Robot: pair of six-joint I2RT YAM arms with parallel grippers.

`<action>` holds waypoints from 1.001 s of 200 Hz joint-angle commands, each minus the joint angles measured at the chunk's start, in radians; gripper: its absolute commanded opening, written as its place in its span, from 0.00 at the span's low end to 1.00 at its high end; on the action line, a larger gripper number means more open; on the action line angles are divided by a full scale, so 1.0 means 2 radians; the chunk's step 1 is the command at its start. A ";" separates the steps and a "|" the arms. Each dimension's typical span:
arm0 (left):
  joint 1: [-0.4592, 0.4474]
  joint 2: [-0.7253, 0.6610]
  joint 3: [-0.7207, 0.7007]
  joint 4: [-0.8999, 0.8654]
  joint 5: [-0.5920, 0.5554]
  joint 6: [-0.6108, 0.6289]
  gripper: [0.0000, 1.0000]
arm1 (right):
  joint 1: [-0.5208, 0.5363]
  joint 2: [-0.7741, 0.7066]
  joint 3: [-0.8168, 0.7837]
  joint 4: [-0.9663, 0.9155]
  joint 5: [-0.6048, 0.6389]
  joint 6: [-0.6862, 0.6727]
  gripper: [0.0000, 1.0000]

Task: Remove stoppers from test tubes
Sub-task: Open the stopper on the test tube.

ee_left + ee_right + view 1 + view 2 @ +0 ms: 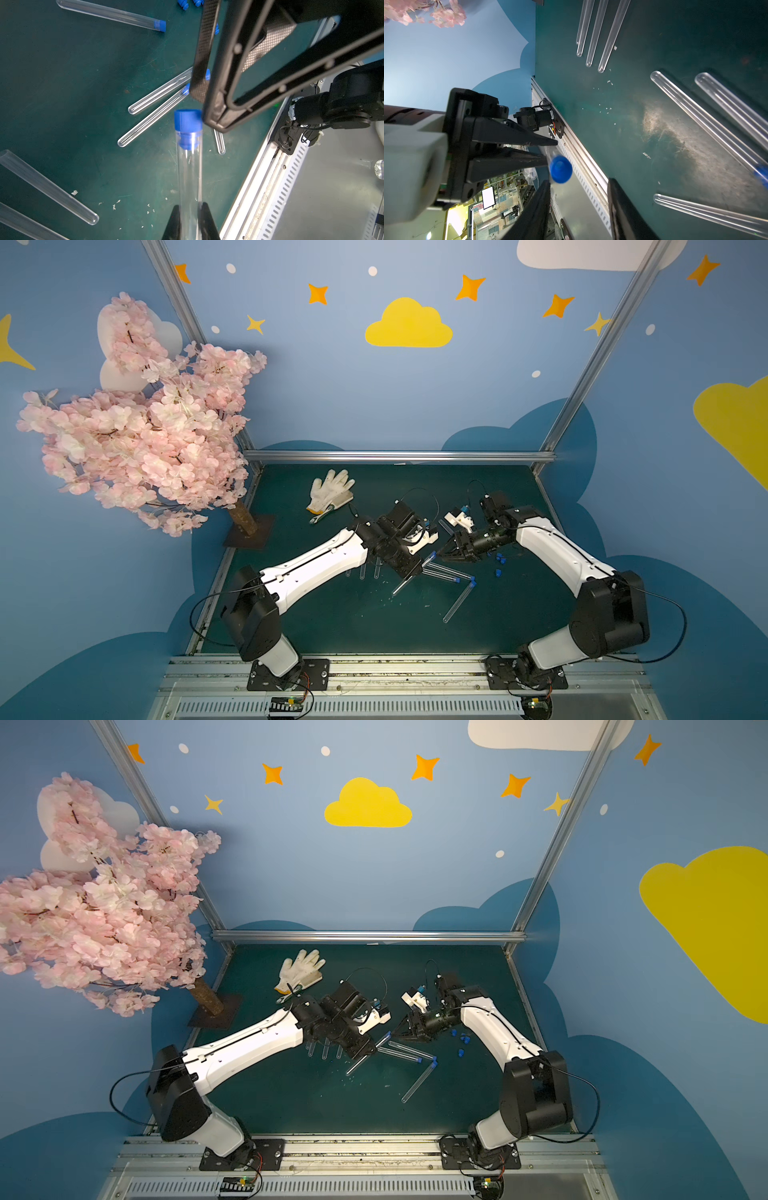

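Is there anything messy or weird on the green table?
Yes: tiny white flecks are scattered over the dark green table mat between the clear plastic test tubes, like crumbs. A white knitted glove also lies at the back, and it seems to have nothing to do with the tubes.

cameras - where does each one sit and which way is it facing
Top views: high above the arms' base side, looking down and toward the back wall over the table; both arms show whole, left gripper and right gripper nearly meeting mid-table.
Left wrist: on the left arm, looking along its fingers and the held test tube to the blue stopper; right gripper faces it.
Right wrist: on the right arm, looking past its fingers at the stopper end-on.
Shared: both wrist views show that stopper.
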State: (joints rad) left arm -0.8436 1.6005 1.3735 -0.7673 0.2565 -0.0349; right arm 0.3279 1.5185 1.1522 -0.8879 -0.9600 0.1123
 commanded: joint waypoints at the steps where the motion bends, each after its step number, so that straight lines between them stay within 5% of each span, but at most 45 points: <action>1: -0.003 -0.012 -0.005 0.002 0.012 -0.006 0.10 | 0.008 0.003 0.021 0.008 -0.017 -0.001 0.41; 56: -0.005 -0.009 -0.002 0.002 0.011 -0.006 0.10 | 0.016 0.009 0.016 0.011 -0.025 -0.001 0.24; 200: -0.005 -0.011 0.002 -0.001 0.011 -0.004 0.10 | 0.019 0.015 0.016 0.018 -0.032 0.004 0.24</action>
State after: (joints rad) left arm -0.8516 1.6005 1.3705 -0.7616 0.2626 -0.0494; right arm 0.3580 1.5406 1.1709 -0.8604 -1.0035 0.1204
